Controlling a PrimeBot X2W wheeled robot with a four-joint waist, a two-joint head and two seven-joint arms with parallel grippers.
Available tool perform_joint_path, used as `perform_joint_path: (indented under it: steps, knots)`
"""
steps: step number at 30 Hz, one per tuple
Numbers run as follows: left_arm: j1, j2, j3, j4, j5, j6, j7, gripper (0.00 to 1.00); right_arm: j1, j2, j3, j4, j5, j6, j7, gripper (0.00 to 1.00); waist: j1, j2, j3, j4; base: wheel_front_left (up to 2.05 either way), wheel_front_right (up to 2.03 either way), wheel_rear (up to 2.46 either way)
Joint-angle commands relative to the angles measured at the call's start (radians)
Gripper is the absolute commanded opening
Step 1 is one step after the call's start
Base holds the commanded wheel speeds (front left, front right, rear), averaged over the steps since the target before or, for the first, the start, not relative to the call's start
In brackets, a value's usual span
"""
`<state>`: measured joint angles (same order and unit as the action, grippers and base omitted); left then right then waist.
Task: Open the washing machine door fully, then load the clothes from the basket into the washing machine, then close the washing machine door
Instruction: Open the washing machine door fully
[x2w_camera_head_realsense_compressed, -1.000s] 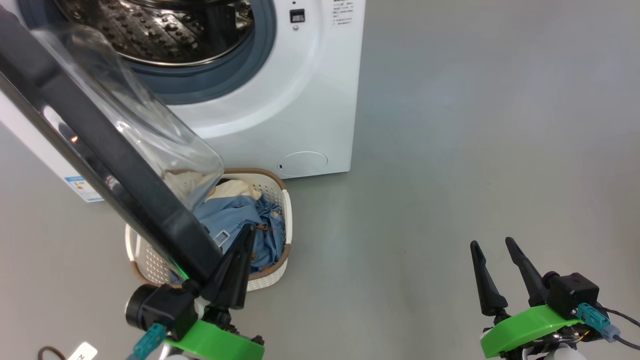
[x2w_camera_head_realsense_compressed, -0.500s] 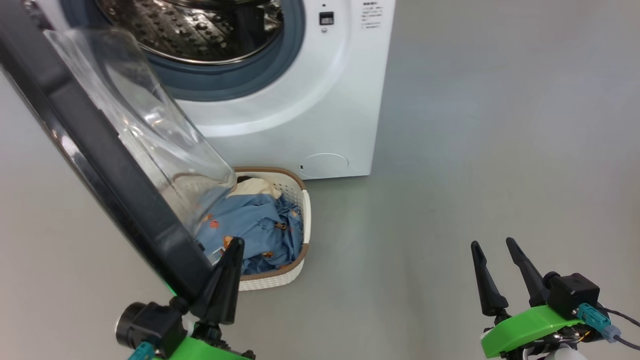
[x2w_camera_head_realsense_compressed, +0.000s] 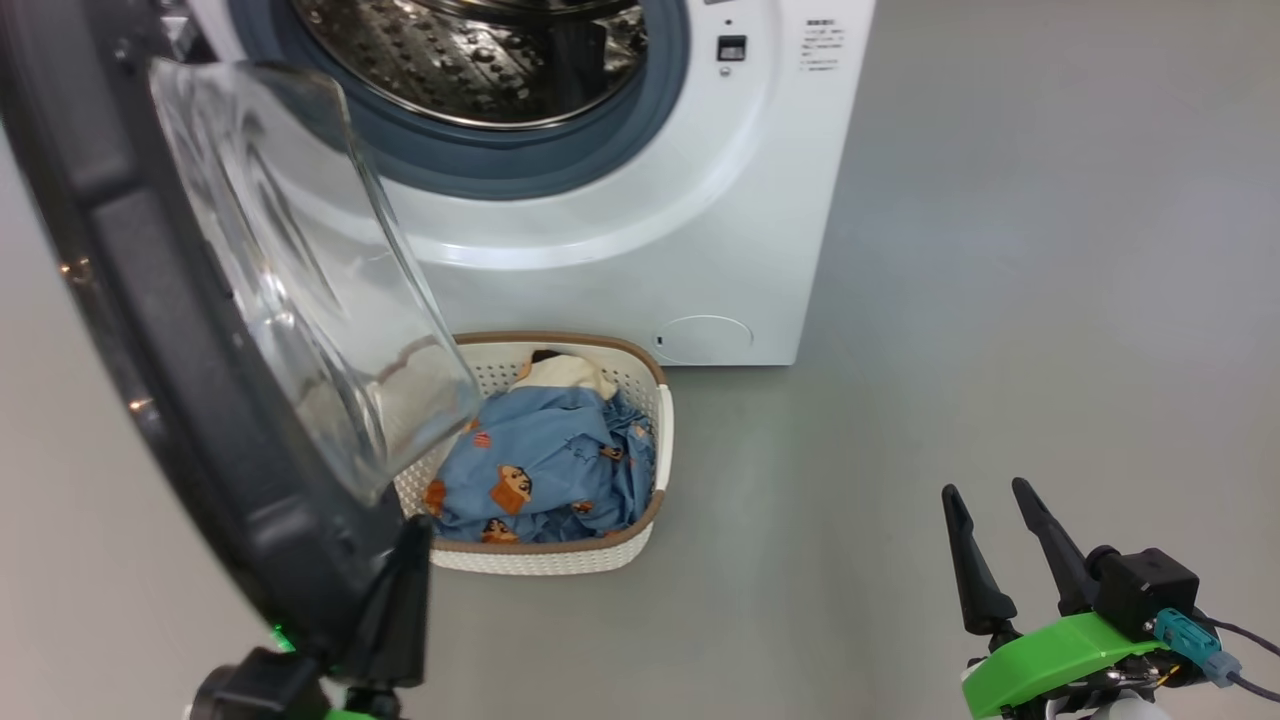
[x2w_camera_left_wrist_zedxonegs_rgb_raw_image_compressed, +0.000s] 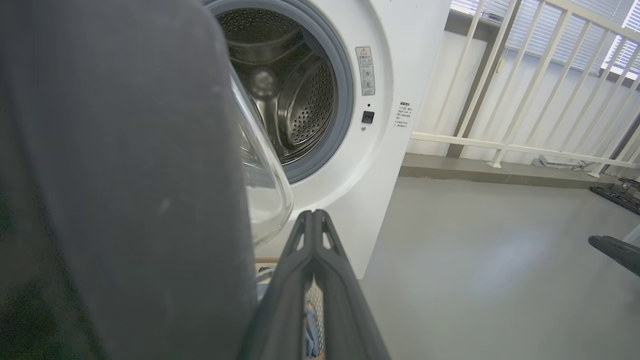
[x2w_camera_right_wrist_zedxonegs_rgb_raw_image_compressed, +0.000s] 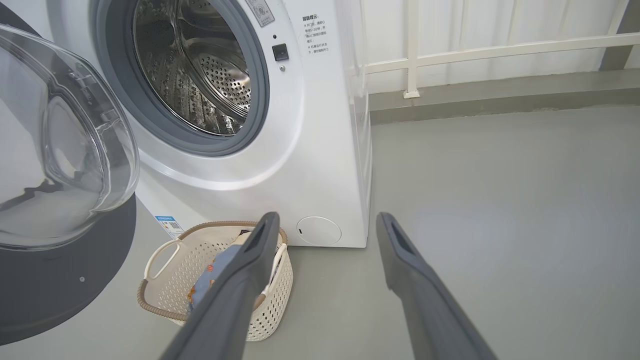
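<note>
Head view: door is standing swung out from the washing machine, its black ring running from 11 o'clock down to 7 o'clock and its glass bowl bulging toward 3 o'clock. Left gripper is sitting at 7 o'clock with fingers pressed together, pinching nothing. Their side is lying along the ring's lower edge; contact looks likely, cannot confirm. Right gripper is sitting at 5 o'clock, fingers spread, empty, well apart from the door. Left arm is nearer, so the door push is probably its job. Basket is sitting on the floor before the machine, blue printed clothes inside.

Left wrist view: left gripper is showing closed fingers. Door is looming just beside them at 9 o'clock, with the drum at 12.

Right wrist view: right gripper is showing parted fingers. Basket is lying at 8 o'clock with clothes inside, and the door at 9 is looking nearly fully open.
</note>
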<state>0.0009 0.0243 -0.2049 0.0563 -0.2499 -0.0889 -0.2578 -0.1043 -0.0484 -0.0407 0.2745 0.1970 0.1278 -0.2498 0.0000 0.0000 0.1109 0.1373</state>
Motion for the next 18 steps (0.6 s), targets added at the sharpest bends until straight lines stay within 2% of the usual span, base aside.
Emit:
perform_joint_path:
  steps: [1,8,18]
  knots:
    - [-0.008,0.026,0.073,-0.019,-0.016,0.03,-0.004,0.0,-0.005,-0.002,0.028,-0.018,0.017,0.003,-0.012,1.0,0.0,0.0,-0.006,0.014,0.0,0.0,0.0]
    - [0.017,0.026,0.142,-0.035,-0.028,0.069,-0.004,0.0,-0.002,-0.002,0.032,-0.015,0.018,0.003,-0.012,1.0,0.0,0.0,-0.014,0.036,0.0,0.0,0.0]
    - [0.062,0.026,0.268,-0.067,-0.089,0.161,-0.004,0.0,0.003,-0.002,0.037,-0.01,0.02,0.003,-0.012,1.0,0.0,0.0,-0.026,0.044,0.0,0.0,0.0]
